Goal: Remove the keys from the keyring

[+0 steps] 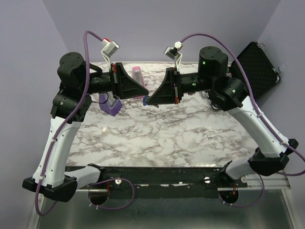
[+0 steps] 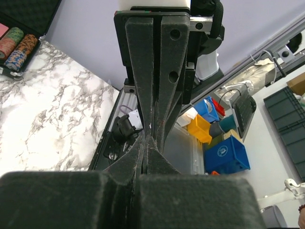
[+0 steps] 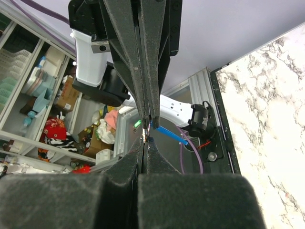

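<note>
Right wrist: we note left tool (image 3: 151, 120) and right tool (image 3: 144, 147) meeting tip-to-tip, both clamped on the keys (image 3: 167, 134), above bench (image 3: 267, 119)

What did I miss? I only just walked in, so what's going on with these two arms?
Both arms are raised over the marble table, meeting tip to tip. The left gripper and right gripper each have their fingers pinched shut on the keys, a tiny blue bundle between them. Whether any key has come off is too small to tell.
</note>
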### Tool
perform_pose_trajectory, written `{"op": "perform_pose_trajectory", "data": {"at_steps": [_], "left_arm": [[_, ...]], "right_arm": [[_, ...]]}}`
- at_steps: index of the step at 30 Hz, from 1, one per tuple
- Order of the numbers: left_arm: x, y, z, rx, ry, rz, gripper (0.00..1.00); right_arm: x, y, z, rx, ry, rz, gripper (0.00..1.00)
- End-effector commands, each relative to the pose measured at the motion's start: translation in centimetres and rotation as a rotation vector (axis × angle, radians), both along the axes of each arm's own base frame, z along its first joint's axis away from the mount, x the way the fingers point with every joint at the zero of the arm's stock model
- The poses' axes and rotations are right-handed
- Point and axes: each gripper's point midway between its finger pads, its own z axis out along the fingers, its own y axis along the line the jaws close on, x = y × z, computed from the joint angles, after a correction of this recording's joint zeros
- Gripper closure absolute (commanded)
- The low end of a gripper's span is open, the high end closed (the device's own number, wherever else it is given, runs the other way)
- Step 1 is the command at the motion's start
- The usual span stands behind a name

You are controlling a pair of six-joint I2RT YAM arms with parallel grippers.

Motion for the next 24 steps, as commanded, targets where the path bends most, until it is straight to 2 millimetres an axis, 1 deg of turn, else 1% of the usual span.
{"op": "perform_pose_trajectory", "data": {"at_steps": [1,9,14,24], "left_arm": [[-0.45,0.32,0.01,0.029,-0.036,0.017,1.0],[-0.15,0.41,-0.04,0.052,-0.047,0.038,1.0],[-0.32,0.32,-0.18,0.056,-0.051,0.034,1.0],[-0.67,0.45,-0.52,0.071,-0.066,0.039,1.0]], "right_arm": [[-0.03,-0.37,-0.47,-0.019,-0.005,-0.019,0.99],[-0.14,-0.82,-0.36,-0.023,-0.015,-0.038,0.99],[-0.01,-0.86,-0.69,-0.029,-0.013,-0.048,0.99],[-0.07,-1.08,-0.68,-0.031,-0.014,-0.062,0.99]]}}
